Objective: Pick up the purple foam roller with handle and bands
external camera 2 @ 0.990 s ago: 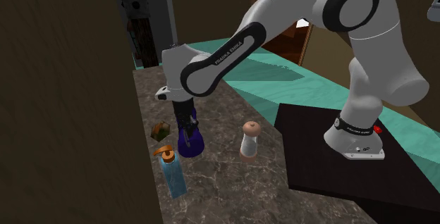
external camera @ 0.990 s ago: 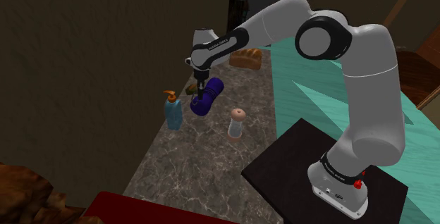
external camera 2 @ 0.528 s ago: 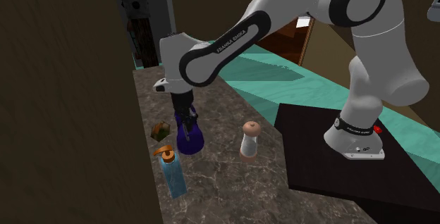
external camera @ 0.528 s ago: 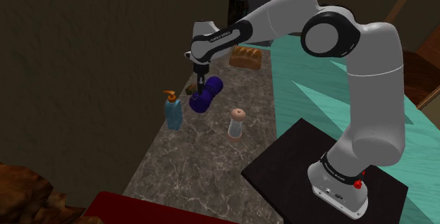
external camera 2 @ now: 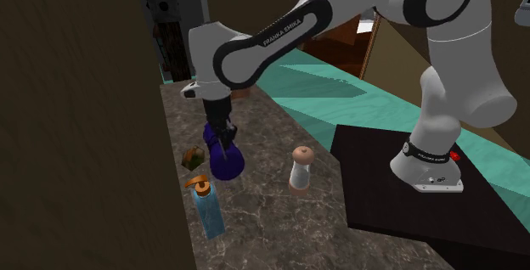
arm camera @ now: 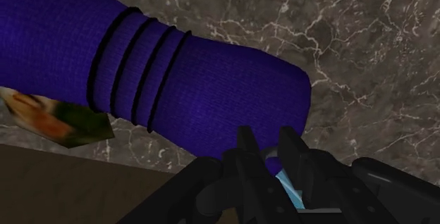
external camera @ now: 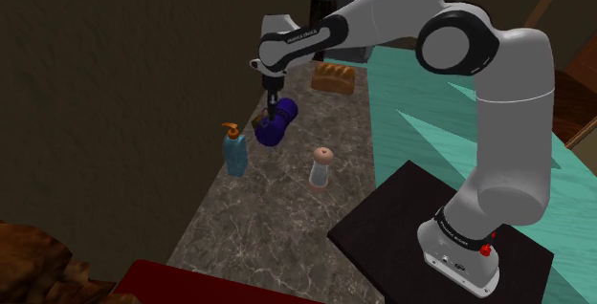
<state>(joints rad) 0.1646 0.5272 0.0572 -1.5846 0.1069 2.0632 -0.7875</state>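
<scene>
The pincer (arm camera: 267,147), nearly closed, clasps one end of the roller (arm camera: 176,82), near the surface's (external camera: 277,216) edge at the shoulder view's left.

The white arm (external camera: 507,159) rises from its base at the lower right of the shoulder view and bends at a dark joint near the upper right. From there it stretches leftward across the top of the frame. At upper centre the wrist turns down, so the black gripper (external camera: 273,113) points almost straight down. In the second exterior view it hangs left of centre beneath the forearm. In the wrist view the fingers (arm camera: 247,145) stand close together, seemingly clamped on the thin pale handle of the purple roller (arm camera: 211,96).
</scene>
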